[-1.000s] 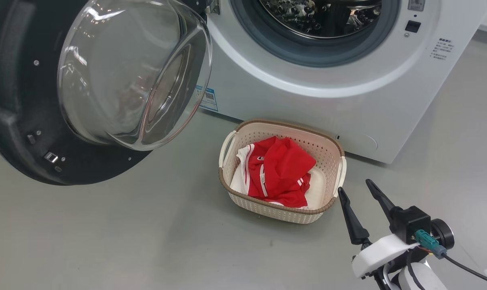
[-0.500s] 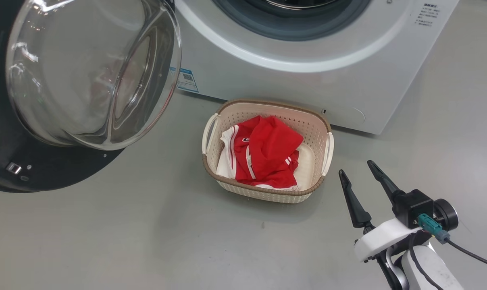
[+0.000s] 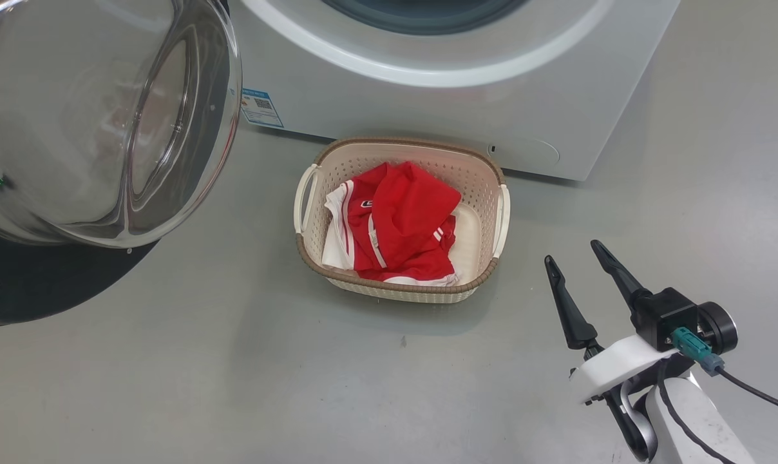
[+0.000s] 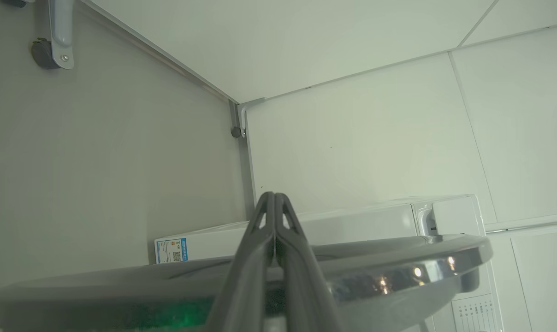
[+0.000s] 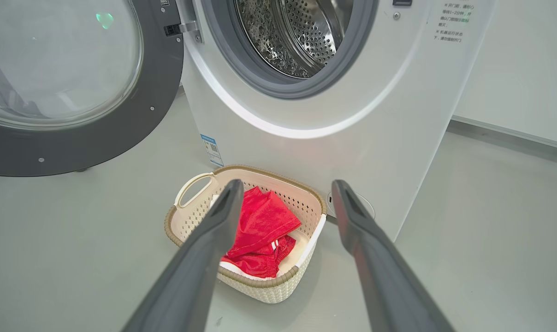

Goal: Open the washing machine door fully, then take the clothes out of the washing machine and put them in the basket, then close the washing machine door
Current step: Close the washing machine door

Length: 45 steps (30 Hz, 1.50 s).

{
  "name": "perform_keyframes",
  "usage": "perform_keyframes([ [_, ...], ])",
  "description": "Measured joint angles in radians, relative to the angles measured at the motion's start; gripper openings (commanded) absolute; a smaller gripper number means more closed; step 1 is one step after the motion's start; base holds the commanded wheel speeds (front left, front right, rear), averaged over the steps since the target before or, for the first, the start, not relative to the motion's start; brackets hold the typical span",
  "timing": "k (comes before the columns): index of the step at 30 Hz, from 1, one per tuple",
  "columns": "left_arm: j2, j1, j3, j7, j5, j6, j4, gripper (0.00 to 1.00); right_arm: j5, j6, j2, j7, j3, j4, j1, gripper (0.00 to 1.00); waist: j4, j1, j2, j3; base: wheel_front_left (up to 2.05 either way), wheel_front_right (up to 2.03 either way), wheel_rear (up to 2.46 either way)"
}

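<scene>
The washing machine door (image 3: 41, 283) hangs open at the left, its clear glass bowl (image 3: 93, 116) bulging toward me. The white washing machine (image 3: 427, 103) stands behind, and its steel drum (image 5: 301, 37) looks empty. The red clothes (image 3: 402, 219) lie in the cream basket (image 3: 312, 258) on the floor before the machine. To the right of the basket my right gripper (image 3: 572, 252) hovers open with nothing in it. In the left wrist view my left gripper (image 4: 275, 196) is shut on nothing, its fingers crossing the door's glossy edge (image 4: 398, 272). Whether they touch it I cannot tell.
Grey floor (image 3: 234, 374) spreads around the basket and under the door. A white wall (image 5: 513, 69) stands to the right of the machine. A castor on a grey leg (image 4: 52, 50) shows in the left wrist view's corner.
The head camera has shifted, so the machine and basket slide up and left in the picture, and the door left and slightly down. The right gripper stays open beside the basket. The clothes have not moved.
</scene>
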Motion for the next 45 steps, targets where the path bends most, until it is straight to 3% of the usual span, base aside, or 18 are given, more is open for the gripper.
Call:
perform_keyframes([
  [8, 0.012, -0.028, -0.021, 0.057, -0.002, -0.041, 0.06, 0.0, 0.0, 0.0, -0.002, 0.0, -0.004, 0.005, -0.002, 1.0, 0.002, 0.0, 0.0, 0.004, 0.0, 0.0, 0.0],
  [19, 0.021, -0.031, -0.061, 0.242, -0.072, -0.136, 0.1, 0.0, 0.0, 0.0, -0.007, 0.0, -0.007, 0.022, -0.014, 1.0, 0.022, -0.0001, 0.0, -0.014, 0.0, 0.0, 0.0],
  [34, 0.001, -0.014, -0.129, 0.515, -0.151, -0.178, 0.035, 0.0, 0.001, 0.0, 0.0, 0.0, 0.005, 0.029, -0.013, 1.0, 0.031, -0.0001, 0.0, -0.045, 0.0, 0.0, 0.0],
  [45, -0.016, 0.047, -0.168, 0.641, -0.178, -0.187, -0.071, 0.0, 0.007, 0.0, 0.008, 0.0, 0.009, 0.029, -0.013, 1.0, 0.004, -0.0001, 0.0, -0.058, 0.0, 0.0, 0.0],
])
